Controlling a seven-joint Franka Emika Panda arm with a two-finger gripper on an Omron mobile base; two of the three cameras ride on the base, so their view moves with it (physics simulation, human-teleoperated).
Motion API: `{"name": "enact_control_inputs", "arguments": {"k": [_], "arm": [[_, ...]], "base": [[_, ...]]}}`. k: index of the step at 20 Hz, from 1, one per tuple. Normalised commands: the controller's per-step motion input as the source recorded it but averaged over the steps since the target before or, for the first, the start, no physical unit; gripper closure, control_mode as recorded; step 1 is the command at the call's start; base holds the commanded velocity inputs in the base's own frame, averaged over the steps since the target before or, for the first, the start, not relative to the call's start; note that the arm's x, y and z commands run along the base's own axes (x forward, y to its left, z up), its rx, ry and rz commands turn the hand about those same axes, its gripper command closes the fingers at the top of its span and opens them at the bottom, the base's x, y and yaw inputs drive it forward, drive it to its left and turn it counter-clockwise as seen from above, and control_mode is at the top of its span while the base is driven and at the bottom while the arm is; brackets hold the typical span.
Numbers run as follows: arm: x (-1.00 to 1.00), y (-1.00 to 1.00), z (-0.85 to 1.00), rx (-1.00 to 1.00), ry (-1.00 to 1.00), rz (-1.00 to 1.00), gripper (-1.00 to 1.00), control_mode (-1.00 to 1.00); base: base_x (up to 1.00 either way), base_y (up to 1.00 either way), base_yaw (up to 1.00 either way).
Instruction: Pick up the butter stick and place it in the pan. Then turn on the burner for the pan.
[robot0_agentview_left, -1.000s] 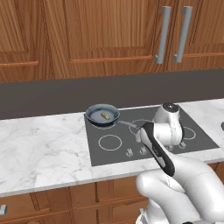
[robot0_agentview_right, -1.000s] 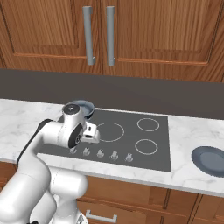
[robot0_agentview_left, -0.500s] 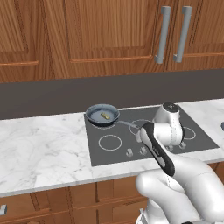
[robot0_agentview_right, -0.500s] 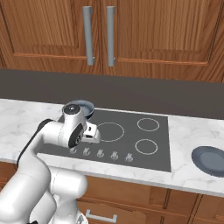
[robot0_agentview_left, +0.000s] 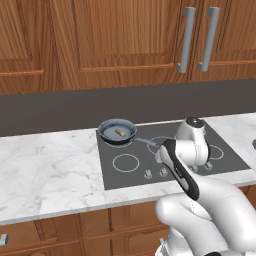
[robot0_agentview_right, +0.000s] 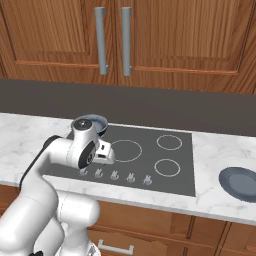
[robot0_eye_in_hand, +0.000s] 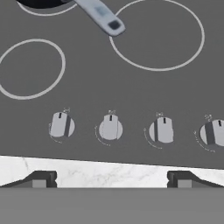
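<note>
**Butter in the pan, open gripper above the knobs**

The butter stick (robot0_agentview_left: 120, 132) lies inside the pan (robot0_agentview_left: 117, 131), a little right of the middle of the bowl. The pan stands on the back left burner (robot0_agentview_left: 118, 141) of a dark grey cooktop (robot0_agentview_left: 125, 177), and its slim handle (robot0_eye_in_hand: 99, 15) points to the right, toward the large ring in the middle. No red glow is visible on the glass around the pan.

The gripper (robot0_eye_in_hand: 111, 180) hangs over the front edge of the cooktop with its jaws wide apart and nothing between them. In the hand view its two dark fingertips (robot0_eye_in_hand: 40, 179) stand over the strip of marble just in front of a row of round grey knobs (robot0_eye_in_hand: 110, 128). Four knobs show there, side by side, each with a dark mark line.

The cooktop is set into a white marble counter (robot0_agentview_left: 45, 170) with grey veins. Behind it runs a dark grey backsplash (robot0_agentview_left: 60, 112), and above it hang brown wooden cabinets (robot0_agentview_left: 110, 40) with two upright grey handles (robot0_agentview_left: 187, 40). In the right base view a dark blue-grey plate (robot0_agentview_right: 241, 183) lies on the counter, well apart from the cooktop, on its right side. Below the counter there are wooden drawers (robot0_agentview_right: 140, 235) of the same brown colour.
</note>
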Motion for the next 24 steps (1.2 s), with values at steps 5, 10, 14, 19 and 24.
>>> {"name": "enact_control_inputs", "arguments": {"k": [5, 10, 14, 19, 24], "arm": [[0.0, 0.0, -0.01, 0.0, 0.05, 0.0, -1.0, -1.0], [0.0, 0.02, 0.0, 0.0, 0.06, 0.0, -1.0, -1.0], [0.0, 0.0, -0.07, 0.0, 0.04, 0.0, -1.0, -1.0], [0.04, 0.01, -0.12, 0.0, 0.02, 0.0, -1.0, -1.0], [0.13, 0.01, -0.06, 0.0, 0.01, 0.0, -1.0, -1.0]], "base": [[0.0, 0.0, 0.0], [0.0, 0.0, 0.0], [0.0, 0.0, 0.0], [0.0, 0.0, 0.0], [0.0, 0.0, 0.0]]}}
